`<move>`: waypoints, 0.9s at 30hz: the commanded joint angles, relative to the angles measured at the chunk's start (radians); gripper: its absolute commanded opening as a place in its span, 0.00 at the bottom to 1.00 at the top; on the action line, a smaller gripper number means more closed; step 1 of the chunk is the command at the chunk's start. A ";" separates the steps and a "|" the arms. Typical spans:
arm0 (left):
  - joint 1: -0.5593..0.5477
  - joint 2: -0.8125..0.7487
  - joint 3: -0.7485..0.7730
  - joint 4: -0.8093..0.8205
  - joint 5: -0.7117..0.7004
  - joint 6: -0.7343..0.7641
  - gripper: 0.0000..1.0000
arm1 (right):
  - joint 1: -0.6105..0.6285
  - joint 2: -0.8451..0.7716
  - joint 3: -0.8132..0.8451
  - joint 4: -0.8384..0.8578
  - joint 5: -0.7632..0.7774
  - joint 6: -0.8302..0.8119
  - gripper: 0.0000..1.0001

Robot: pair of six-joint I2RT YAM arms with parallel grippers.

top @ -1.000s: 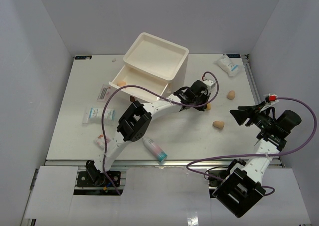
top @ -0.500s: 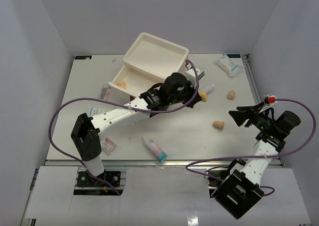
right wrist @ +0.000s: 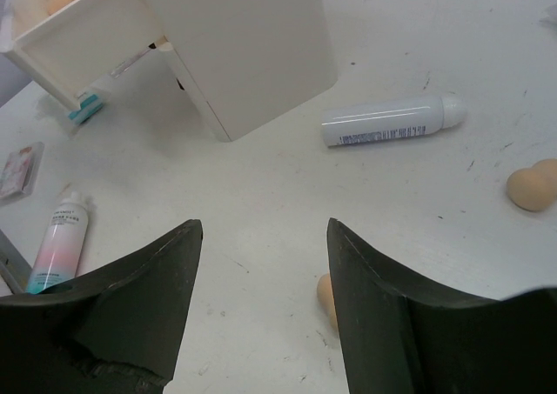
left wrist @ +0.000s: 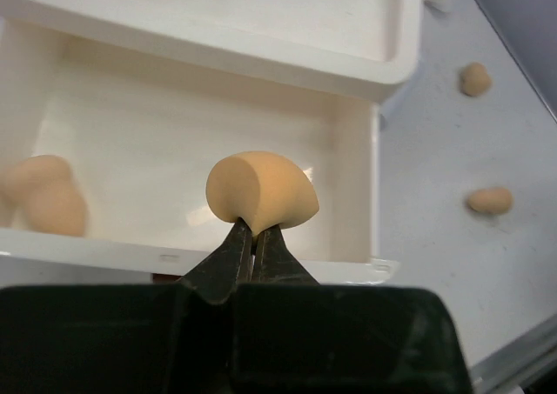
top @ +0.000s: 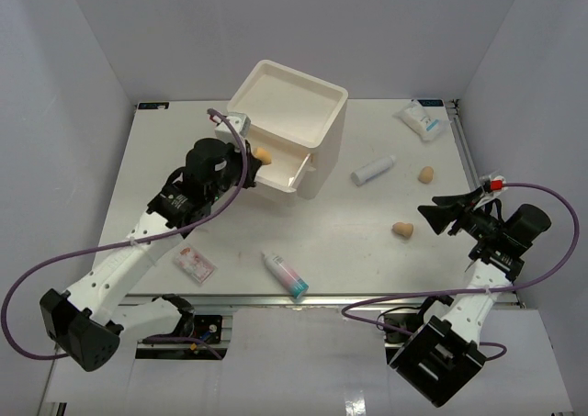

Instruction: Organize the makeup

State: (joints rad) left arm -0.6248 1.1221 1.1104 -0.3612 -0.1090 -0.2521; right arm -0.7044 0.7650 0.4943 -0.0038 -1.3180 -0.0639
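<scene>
Left wrist view: the left gripper (left wrist: 255, 237), jaws clamped on the narrow end of a small tan egg-shaped sponge (left wrist: 261, 190), holds it above the open drawer (left wrist: 357, 185) of a big cream plastic box (top: 289, 99). The pinch looks slight, so the sponge could slip early. Released too near the edge, it could bounce off the drawer's front rim onto the white table (top: 349, 241).

Counts, left to right:
- Three flat white sachets visible: a pink-printed sachet (top: 196, 264), a teal-printed sachet (right wrist: 87, 107) by the drawer, and a blue-printed sachet (top: 421, 120) far right.
- Four sponges: a drawer sponge (left wrist: 43, 198), the held one, a nearer loose sponge (top: 402, 230) and a farther loose sponge (top: 425, 174).
- One white-and-pink bottle with teal base (top: 287, 275).
- One white tube (top: 374, 169).

The right gripper (right wrist: 263, 227) hovers empty, jaws apart.
</scene>
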 commanded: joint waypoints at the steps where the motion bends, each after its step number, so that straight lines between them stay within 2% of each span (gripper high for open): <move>1: 0.100 0.026 0.004 -0.020 0.019 0.018 0.00 | 0.009 -0.009 -0.008 0.051 -0.039 0.011 0.66; 3: 0.116 0.072 0.028 -0.019 0.027 0.021 0.02 | 0.009 -0.010 -0.008 0.050 -0.040 0.009 0.66; 5: 0.141 0.129 0.060 -0.015 0.049 0.018 0.10 | 0.009 -0.015 -0.010 0.046 -0.042 -0.001 0.67; 8: 0.154 0.166 0.088 -0.004 0.063 0.013 0.32 | 0.013 -0.024 -0.009 0.033 -0.044 -0.023 0.69; 10: 0.157 0.161 0.096 -0.001 0.060 0.013 0.49 | 0.023 -0.024 -0.004 0.009 -0.039 -0.057 0.71; 12: 0.158 0.147 0.097 0.000 0.056 0.013 0.63 | 0.052 -0.018 0.010 -0.065 -0.011 -0.130 0.72; 15: 0.158 0.104 0.082 0.002 0.049 0.014 0.73 | 0.126 0.012 0.041 -0.196 0.084 -0.267 0.74; 20: 0.158 0.006 0.021 0.015 0.094 0.008 0.78 | 0.319 0.095 0.120 -0.326 0.353 -0.409 0.77; 27: 0.158 -0.313 -0.233 0.158 0.243 0.053 0.94 | 0.528 0.298 0.263 -0.518 0.694 -0.567 0.84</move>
State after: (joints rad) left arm -0.4707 0.9699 0.9948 -0.3012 0.0303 -0.2305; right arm -0.2666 0.9800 0.6646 -0.3731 -0.8808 -0.4891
